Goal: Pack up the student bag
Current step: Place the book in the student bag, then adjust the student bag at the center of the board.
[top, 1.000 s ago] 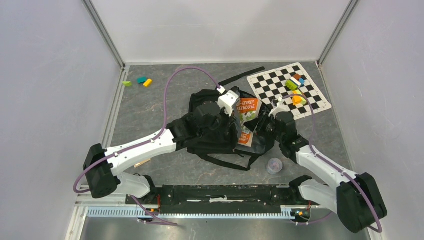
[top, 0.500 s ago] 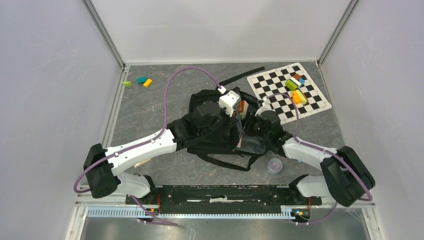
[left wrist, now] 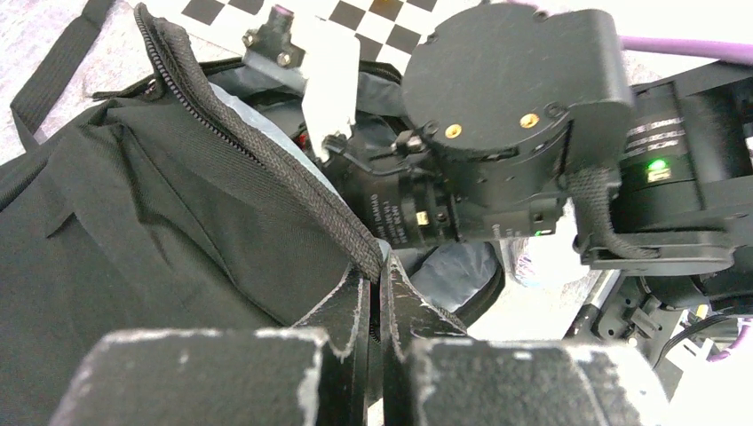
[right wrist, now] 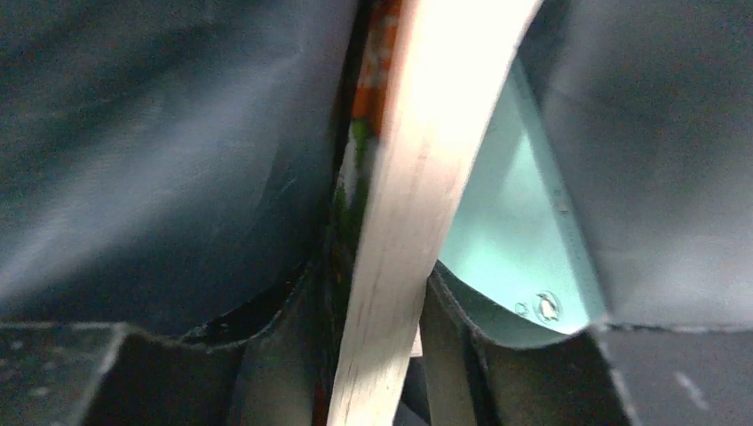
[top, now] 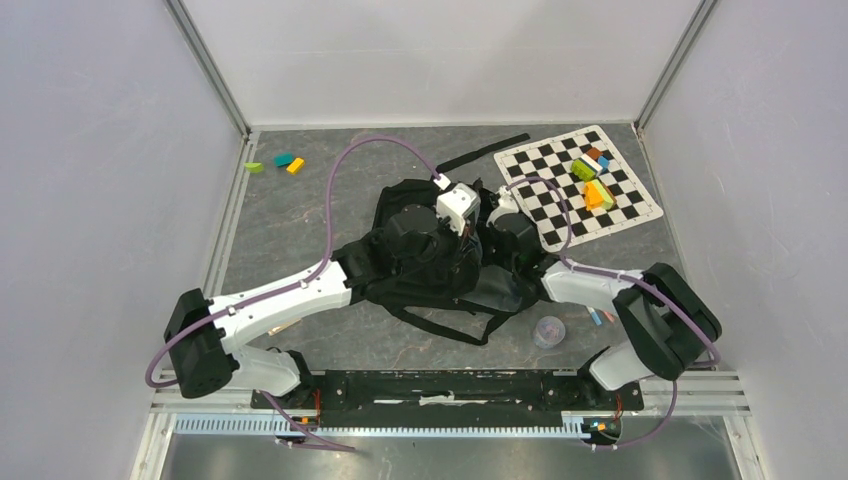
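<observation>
The black student bag (top: 400, 275) lies in the middle of the table. My left gripper (left wrist: 380, 266) is shut on the zippered edge (left wrist: 266, 164) of its opening and holds it up. In the top view the left gripper (top: 468, 238) sits at the bag's mouth. My right gripper (right wrist: 377, 311) is opening around a book (right wrist: 417, 204) with an orange cover, its pale page edge facing the camera, deep inside the bag's dark lining (right wrist: 160, 133). A teal object (right wrist: 497, 222) lies beside it. From above, the right wrist (top: 512, 238) hides the book.
A checkered mat (top: 625, 205) with coloured blocks (top: 592, 182) lies at the back right. More small blocks (top: 275, 162) lie at the back left. A loose black strap (top: 483, 152) lies behind the bag. A clear cup (top: 548, 330) stands near the right arm.
My right arm has swung left and pushed the book into the bag; its orange cover no longer shows from above. The left gripper keeps holding the bag's edge.
</observation>
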You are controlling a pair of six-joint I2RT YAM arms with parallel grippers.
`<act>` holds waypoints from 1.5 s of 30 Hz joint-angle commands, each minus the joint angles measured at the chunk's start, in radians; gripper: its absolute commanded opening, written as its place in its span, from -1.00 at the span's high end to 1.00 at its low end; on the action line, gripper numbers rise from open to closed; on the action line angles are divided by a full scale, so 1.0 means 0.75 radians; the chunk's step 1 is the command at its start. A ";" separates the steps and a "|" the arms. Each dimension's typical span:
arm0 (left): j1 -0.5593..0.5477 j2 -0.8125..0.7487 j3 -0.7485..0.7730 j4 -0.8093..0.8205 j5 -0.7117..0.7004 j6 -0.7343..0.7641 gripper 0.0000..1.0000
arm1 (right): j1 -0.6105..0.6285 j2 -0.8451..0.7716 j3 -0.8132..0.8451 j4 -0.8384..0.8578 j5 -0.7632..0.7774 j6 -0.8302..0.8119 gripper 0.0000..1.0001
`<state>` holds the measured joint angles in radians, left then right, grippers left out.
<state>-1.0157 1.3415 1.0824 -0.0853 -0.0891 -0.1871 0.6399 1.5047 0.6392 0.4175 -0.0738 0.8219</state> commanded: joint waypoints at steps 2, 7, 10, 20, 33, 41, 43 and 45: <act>0.003 -0.065 -0.033 0.061 -0.039 -0.044 0.96 | 0.001 -0.184 -0.024 -0.072 0.172 -0.163 -0.09; 0.002 -0.102 -0.055 0.017 -0.183 -0.071 0.96 | -0.037 -0.453 -0.105 -0.250 0.254 -0.243 -0.57; 0.003 -0.129 -0.097 0.017 -0.203 -0.070 0.96 | -0.070 -0.632 -0.126 -0.407 0.322 -0.316 -0.77; -0.008 -0.104 -0.138 0.006 -0.071 -0.064 0.49 | -0.234 -0.864 0.069 -0.892 0.455 -0.579 -0.96; -0.048 -0.323 -0.403 -0.083 -0.366 -0.455 -0.99 | -0.236 -0.752 0.252 -1.061 0.614 -0.771 -0.96; 0.096 -0.708 -0.735 -0.201 -0.406 -1.016 -0.99 | -0.236 -0.599 0.243 -1.023 0.481 -0.818 -0.87; 0.102 -0.775 -0.779 -0.254 -0.438 -1.080 -0.99 | -0.236 -0.562 0.227 -1.007 0.466 -0.821 -0.80; 0.109 -0.824 -0.803 -0.304 -0.442 -1.112 -0.99 | -0.236 -0.532 0.211 -0.996 0.445 -0.825 -0.71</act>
<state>-0.9432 0.7795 0.5133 -0.2489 -0.3565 -0.8394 0.4641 1.0771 0.7979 -0.3611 0.2996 0.2291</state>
